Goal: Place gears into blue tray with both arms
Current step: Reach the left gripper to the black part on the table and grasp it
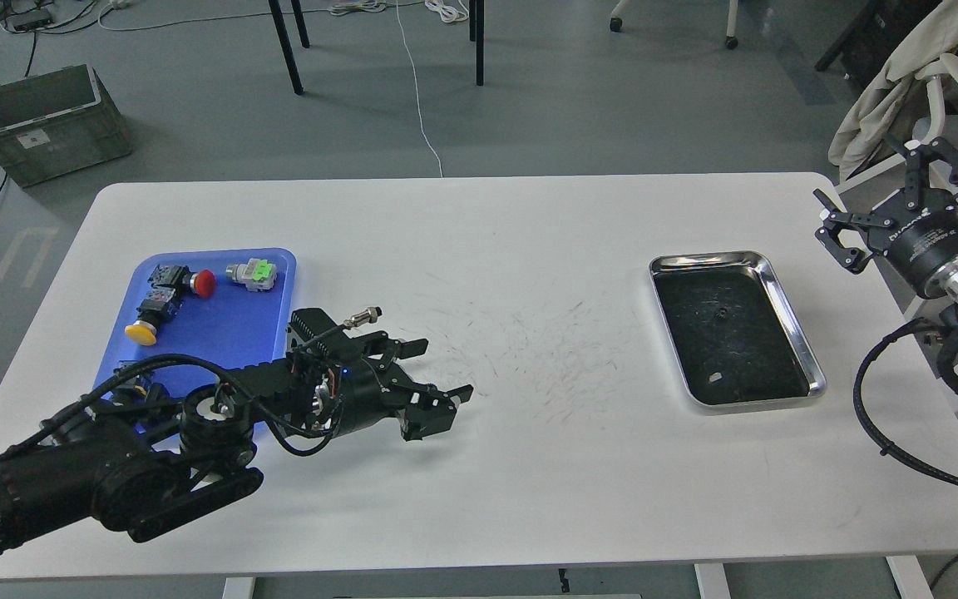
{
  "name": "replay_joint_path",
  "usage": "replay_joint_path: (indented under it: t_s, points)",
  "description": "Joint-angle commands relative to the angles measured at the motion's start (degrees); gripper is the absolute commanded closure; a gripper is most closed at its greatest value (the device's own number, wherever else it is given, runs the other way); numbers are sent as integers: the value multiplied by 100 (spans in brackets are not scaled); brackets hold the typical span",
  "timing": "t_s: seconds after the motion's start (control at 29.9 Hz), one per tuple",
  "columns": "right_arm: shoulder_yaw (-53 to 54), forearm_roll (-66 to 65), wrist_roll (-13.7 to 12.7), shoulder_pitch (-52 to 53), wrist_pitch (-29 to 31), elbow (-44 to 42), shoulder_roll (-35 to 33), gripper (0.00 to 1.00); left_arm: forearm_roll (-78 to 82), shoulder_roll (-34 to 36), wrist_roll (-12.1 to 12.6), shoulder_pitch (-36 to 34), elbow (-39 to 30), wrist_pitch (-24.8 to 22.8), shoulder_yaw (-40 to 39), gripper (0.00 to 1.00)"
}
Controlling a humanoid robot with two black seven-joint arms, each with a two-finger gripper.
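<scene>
Gear (pixel 721 314): none inside steel tray (pixel 787 304); right gripper (pixel 895 204) beside it, jaws spread; left gripper (pixel 437 374) jaws spread, empty.

Left arm: enters from the lower left edge and extends to the right, lying low and nearly horizontal. Left hand (pixel 437 374): points right, its 2 fingers spread apart with nothing between them. Right arm: enters from the right edge, wrist raised and angled up-left. Right hand (pixel 895 208): 2 fingers spread wide, empty, cables looping below the wrist.
</scene>
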Motion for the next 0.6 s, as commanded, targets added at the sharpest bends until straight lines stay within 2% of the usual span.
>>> replay_joint_path:
  t_s: [0.0,0.1,0.33,0.43,0.47,0.5,0.57]
  points:
    - [-16,0,0,-3,-3,9,2,8,198,-54,-6,65,277,116,11,5]
    - [-25,0,0,-29,-3,18,2,8,287,-54,3,179,286,169,-15,13]
    - [-51,0,0,-38,-3,44,2,8,559,25,-6,319,286,222,-33,50]
    - [-51,0,0,-38,-3,62,2,8,638,34,21,328,286,231,-41,71]
    - [-51,0,0,-38,-12,62,2,8,638,43,12,328,286,248,-33,84]
    - [-51,0,0,-38,-12,62,2,8,630,43,12,328,286,257,-33,90]
    - [-51,0,0,-38,-12,62,2,8,621,86,12,328,286,266,-41,94]
